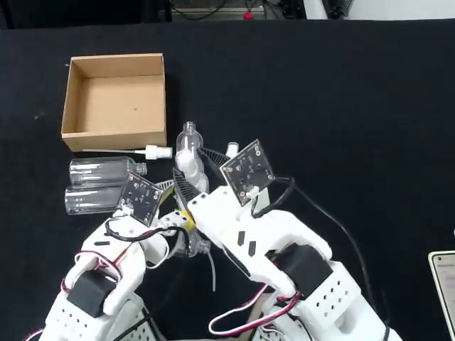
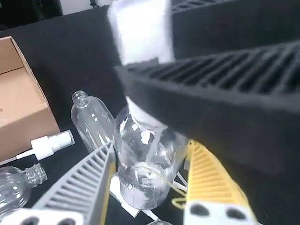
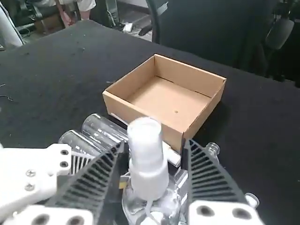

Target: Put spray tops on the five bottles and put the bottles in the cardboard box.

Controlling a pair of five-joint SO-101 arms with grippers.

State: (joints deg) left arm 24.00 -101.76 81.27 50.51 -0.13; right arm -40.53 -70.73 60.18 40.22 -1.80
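Observation:
A clear bottle stands upright between the grey and yellow fingers of my left gripper, which is shut on it. A white spray top sits on that bottle's neck, and my right gripper is opening around the top with its black ribbed fingers. In the high view both grippers meet at the table's middle, right gripper above left gripper. The open cardboard box stands at the far left with nothing inside it. Two capless bottles lie in front of it.
A loose spray top lies along the box's front wall. Another capless bottle lies just beyond the grippers, and a small white piece sits to its right. The far right corner of the black table is bare.

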